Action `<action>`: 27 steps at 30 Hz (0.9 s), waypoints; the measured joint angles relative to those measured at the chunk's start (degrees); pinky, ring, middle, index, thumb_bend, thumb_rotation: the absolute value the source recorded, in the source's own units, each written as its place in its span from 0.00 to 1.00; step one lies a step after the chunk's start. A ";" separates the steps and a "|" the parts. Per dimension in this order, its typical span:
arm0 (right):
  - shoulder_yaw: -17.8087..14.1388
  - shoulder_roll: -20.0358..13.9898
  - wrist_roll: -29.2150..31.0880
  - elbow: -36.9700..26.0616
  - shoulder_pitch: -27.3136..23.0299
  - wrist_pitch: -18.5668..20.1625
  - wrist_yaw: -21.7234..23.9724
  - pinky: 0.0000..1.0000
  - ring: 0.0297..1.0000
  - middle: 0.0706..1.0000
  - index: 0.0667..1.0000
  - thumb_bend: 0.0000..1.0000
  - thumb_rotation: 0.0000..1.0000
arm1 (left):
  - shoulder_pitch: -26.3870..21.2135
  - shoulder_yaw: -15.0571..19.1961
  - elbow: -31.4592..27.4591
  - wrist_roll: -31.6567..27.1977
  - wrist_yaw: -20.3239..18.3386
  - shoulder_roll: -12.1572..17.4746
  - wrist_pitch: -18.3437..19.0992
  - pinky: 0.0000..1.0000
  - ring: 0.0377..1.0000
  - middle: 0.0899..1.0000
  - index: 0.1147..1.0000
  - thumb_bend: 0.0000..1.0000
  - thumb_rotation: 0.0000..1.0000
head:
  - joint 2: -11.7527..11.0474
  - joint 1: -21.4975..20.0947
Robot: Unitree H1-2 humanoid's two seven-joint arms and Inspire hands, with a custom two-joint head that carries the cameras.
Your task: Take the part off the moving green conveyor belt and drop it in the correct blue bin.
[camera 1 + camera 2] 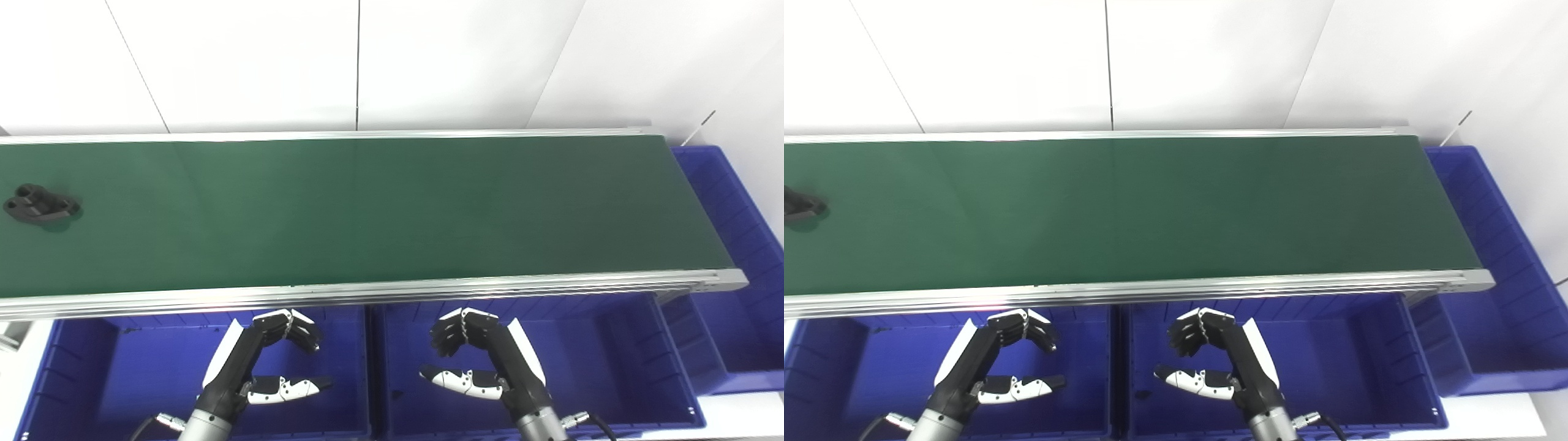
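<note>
1. Black part [41, 205] lies on the green belt [367, 208], far left of the left hand [269, 361] — cut off in the right eye view.
2. Both hands — the right hand [478, 358] too — hang released, empty, over the blue bins [122, 367].

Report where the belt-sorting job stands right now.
Done: nothing visible yet. The black part lies on the green conveyor belt at its far left end, untouched. In hand: neither; the left hand and right hand hang open and empty over the blue bins in front of the belt. Left: the whole pick and the drop into a bin.
</note>
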 measured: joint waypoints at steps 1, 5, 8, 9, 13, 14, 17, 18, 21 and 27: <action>0.00 0.02 -0.32 0.01 0.01 -0.09 -0.04 0.45 0.43 0.45 0.47 0.52 0.00 | -0.01 -0.03 0.00 0.00 0.01 0.02 0.00 0.49 0.43 0.42 0.45 0.50 0.00 | -0.09 0.00; -0.08 0.15 -0.94 0.01 0.01 -0.37 -0.22 0.60 0.61 0.64 0.60 0.65 0.09 | -0.02 -0.21 0.03 -0.67 0.00 0.06 0.00 0.56 0.51 0.45 0.44 0.51 0.00 | -0.44 0.26; -0.09 0.17 -0.77 0.03 0.03 -0.37 -0.21 0.71 0.77 0.80 0.79 0.82 0.17 | -0.03 -0.20 0.26 -2.41 -0.37 0.06 0.00 0.62 0.65 0.69 0.70 0.74 0.06 | -0.97 0.53; -0.09 0.16 -0.67 0.08 0.03 -0.37 -0.21 0.73 0.79 0.81 0.81 0.83 0.18 | -0.03 -0.20 0.31 -2.66 -0.64 0.05 0.00 0.63 0.67 0.71 0.71 0.75 0.07 | -1.23 0.88; -0.09 0.17 -0.08 0.21 0.26 -0.37 -0.19 0.82 0.89 0.90 0.88 0.87 0.26 | -0.02 -0.21 0.53 -4.38 -2.41 0.04 0.00 0.71 0.76 0.80 0.80 0.82 0.18 | -2.37 1.76; -0.09 0.17 0.18 0.22 0.46 -0.37 -0.19 0.84 0.90 0.91 0.89 0.88 0.27 | 0.00 -0.22 0.68 -4.78 -2.85 0.00 0.00 0.72 0.78 0.82 0.82 0.83 0.22 | -3.68 2.89; -0.14 0.14 0.53 0.57 0.92 -0.39 -0.19 0.84 0.90 0.92 0.90 0.89 0.30 | 0.04 -0.22 1.15 -4.80 -3.06 -0.20 0.00 0.74 0.81 0.84 0.83 0.85 0.31 | -5.01 4.13; -0.18 0.12 0.65 0.97 0.97 -0.44 -0.19 0.84 0.91 0.93 0.91 0.89 0.31 | 0.05 -0.23 1.45 -4.78 -3.14 -0.30 0.00 0.75 0.81 0.85 0.84 0.84 0.34 | -5.01 4.13; -0.35 -0.15 0.94 2.72 1.14 -2.04 -0.19 0.85 0.90 0.92 0.90 0.88 0.33 | 0.23 -0.66 2.52 -4.73 -3.31 -0.49 0.00 0.77 0.83 0.87 0.86 0.82 0.39 | -7.29 6.15; -0.64 -0.51 2.37 4.93 1.44 -5.69 -0.19 0.82 0.89 0.91 0.89 0.86 0.30 | 0.49 -2.05 2.92 -3.68 -3.25 -0.46 0.00 0.77 0.85 0.88 0.86 0.82 0.39 | -11.24 8.78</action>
